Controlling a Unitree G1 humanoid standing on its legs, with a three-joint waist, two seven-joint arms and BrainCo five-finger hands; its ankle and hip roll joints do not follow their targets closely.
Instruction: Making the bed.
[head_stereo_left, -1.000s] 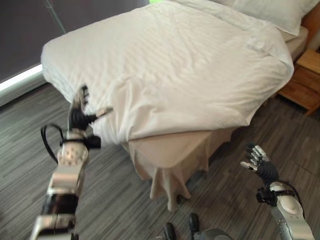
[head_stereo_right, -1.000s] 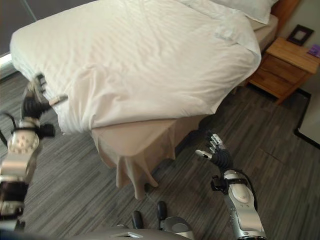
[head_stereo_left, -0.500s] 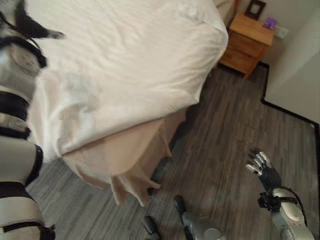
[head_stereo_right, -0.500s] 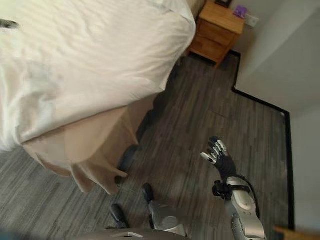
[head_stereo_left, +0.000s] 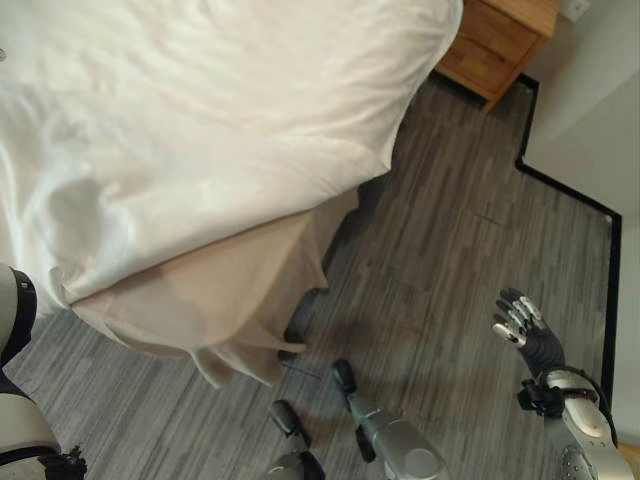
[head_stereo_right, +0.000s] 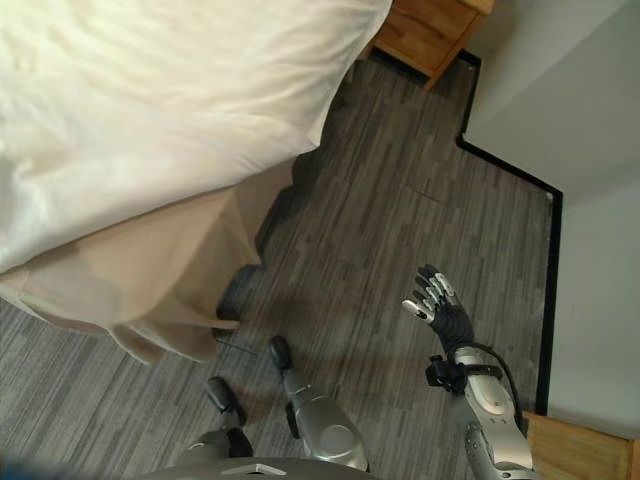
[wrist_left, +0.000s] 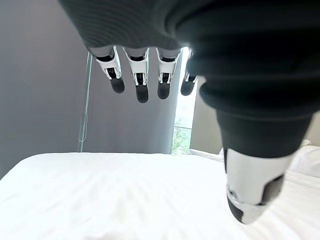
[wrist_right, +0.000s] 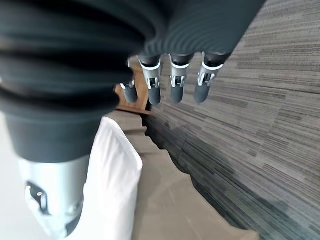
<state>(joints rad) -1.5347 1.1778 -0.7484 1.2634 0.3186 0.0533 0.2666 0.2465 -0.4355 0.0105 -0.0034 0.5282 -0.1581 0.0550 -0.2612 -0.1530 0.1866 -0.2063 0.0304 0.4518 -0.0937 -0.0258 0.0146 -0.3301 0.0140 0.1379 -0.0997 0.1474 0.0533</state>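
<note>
The bed's white duvet (head_stereo_left: 190, 120) covers the mattress but leaves the near corner uncovered, with the beige bed skirt (head_stereo_left: 220, 300) showing below it. In the left wrist view my left hand (wrist_left: 141, 80) is open, fingers straight, held above the duvet (wrist_left: 125, 195) and not touching it. My right hand (head_stereo_left: 520, 325) hovers open over the floor at the lower right, well away from the bed and holding nothing. The right wrist view shows its straight fingers (wrist_right: 172, 75) above the floor, with the skirt (wrist_right: 190, 200) and duvet edge (wrist_right: 115, 170) beyond.
A wooden nightstand (head_stereo_left: 500, 40) stands beside the bed at the top right. A pale wall (head_stereo_right: 560, 120) with a dark skirting line bounds the grey plank floor (head_stereo_left: 450, 230) on the right. A wooden surface (head_stereo_right: 585, 450) shows at the lower right corner.
The camera has swung right and down, so the bed now sits at the upper left. My left hand has left the eye views. The right hand stays open at the lower right.
</note>
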